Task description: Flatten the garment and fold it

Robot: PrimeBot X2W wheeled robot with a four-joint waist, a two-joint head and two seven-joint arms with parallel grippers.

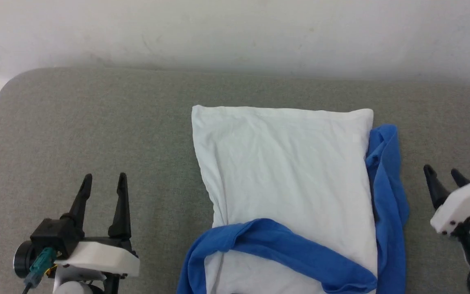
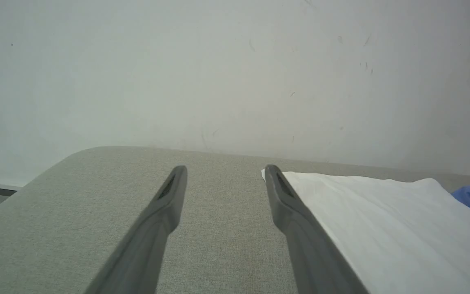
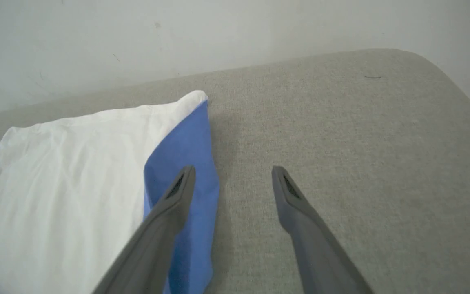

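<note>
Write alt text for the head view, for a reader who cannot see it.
A white garment lies on a grey padded surface, with one blue sleeve draped across its near end and the other sleeve bunched along its right edge. The left hand and right hand hover open on either side of it.

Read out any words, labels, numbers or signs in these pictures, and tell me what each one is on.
None can be read. The garment shows plain white cloth and blue sleeves, with no lettering on the side in view. The grey surface, the wall, the left gripper and the right gripper carry no legible marks.
</note>
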